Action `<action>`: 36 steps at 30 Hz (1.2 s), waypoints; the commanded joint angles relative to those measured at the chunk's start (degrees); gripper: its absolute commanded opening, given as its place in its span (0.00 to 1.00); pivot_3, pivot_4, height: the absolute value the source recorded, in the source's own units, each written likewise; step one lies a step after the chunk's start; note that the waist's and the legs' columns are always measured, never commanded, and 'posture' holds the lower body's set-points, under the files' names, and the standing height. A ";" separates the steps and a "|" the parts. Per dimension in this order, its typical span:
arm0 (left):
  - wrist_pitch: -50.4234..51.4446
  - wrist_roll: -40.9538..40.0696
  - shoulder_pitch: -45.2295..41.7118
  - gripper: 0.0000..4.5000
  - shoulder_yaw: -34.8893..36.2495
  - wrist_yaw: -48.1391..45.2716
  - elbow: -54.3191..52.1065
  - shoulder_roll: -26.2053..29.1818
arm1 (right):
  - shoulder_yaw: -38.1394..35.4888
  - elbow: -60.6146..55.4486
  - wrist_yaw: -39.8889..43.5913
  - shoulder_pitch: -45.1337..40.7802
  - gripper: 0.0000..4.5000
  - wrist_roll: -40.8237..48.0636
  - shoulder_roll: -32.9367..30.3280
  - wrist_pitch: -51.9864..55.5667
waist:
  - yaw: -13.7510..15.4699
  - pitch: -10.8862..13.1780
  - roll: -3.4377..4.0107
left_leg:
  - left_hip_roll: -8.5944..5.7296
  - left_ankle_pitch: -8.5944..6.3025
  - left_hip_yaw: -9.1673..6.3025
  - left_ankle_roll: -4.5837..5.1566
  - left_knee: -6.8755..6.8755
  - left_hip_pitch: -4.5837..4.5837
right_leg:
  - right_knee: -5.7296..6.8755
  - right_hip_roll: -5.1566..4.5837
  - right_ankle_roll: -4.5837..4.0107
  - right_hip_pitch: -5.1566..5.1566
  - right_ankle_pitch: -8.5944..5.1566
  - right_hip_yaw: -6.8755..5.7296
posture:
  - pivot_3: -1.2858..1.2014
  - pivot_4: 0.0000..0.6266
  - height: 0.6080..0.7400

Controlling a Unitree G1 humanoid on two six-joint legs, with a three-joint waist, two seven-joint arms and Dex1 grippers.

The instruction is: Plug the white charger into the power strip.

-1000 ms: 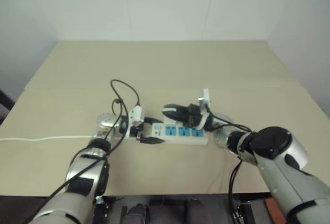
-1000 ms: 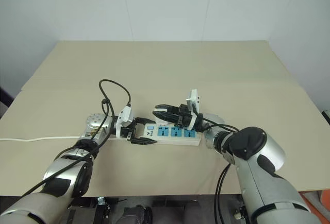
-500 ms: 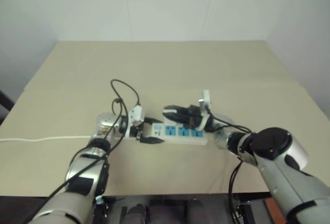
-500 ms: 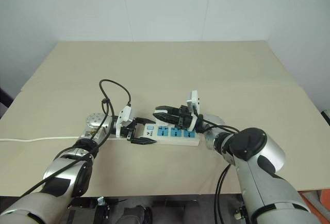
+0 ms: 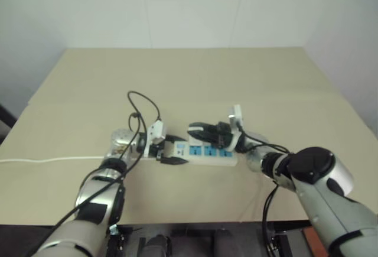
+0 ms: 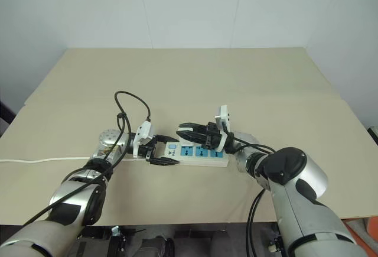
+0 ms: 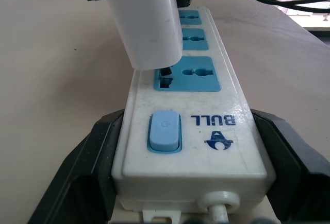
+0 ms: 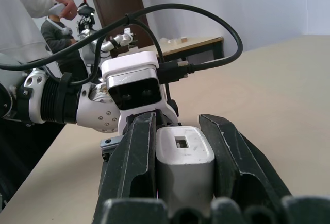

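Note:
The power strip (image 5: 208,152), a white bar with blue sockets, lies across the near middle of the table. My left gripper (image 5: 176,150) is shut on its switch end; both black fingers (image 7: 77,177) flank the strip (image 7: 191,141) beside the blue switch. My right gripper (image 6: 183,130) reaches in from the right, shut on the white charger (image 8: 184,157). The charger (image 7: 147,23) stands upright with its lower end at the socket nearest the switch. Whether its pins are in the holes is hidden.
The strip's thin white cord (image 5: 47,159) runs left across the tan table (image 5: 236,80) to its edge. A black cable loop (image 5: 142,106) rises from my left wrist. People (image 8: 54,28) stand far off to the left, by a dark door.

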 commanded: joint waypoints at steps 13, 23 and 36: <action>0.24 0.31 -0.97 0.73 -0.27 0.27 -0.49 0.43 | -0.22 1.34 -2.02 1.06 0.25 -1.82 1.18 -1.23 | -0.01 0.00 0.00 | 0.01 0.00 0.01 0.00 -0.01 0.02 | 0.00 0.01 0.00 0.01 0.00 0.00 | 0.52 0.24 1.00; 0.12 0.28 -1.07 0.73 -0.17 0.47 -0.32 0.43 | -1.33 1.34 -3.83 5.55 0.25 -4.03 1.97 -11.64 | -0.01 -0.11 -0.18 | 0.01 0.00 0.01 0.00 -0.02 0.06 | -0.01 0.01 0.00 0.04 0.00 0.00 | 0.52 0.24 1.00; 0.13 0.35 -1.29 0.73 -0.05 0.36 -0.20 0.83 | 0.80 1.34 -7.69 10.10 0.25 -7.22 1.85 -11.76 | 0.06 -0.77 -1.24 | 0.11 -0.13 -0.06 0.18 -0.69 1.13 | -0.94 0.08 -0.02 1.09 0.01 -0.08 | 0.52 0.24 1.00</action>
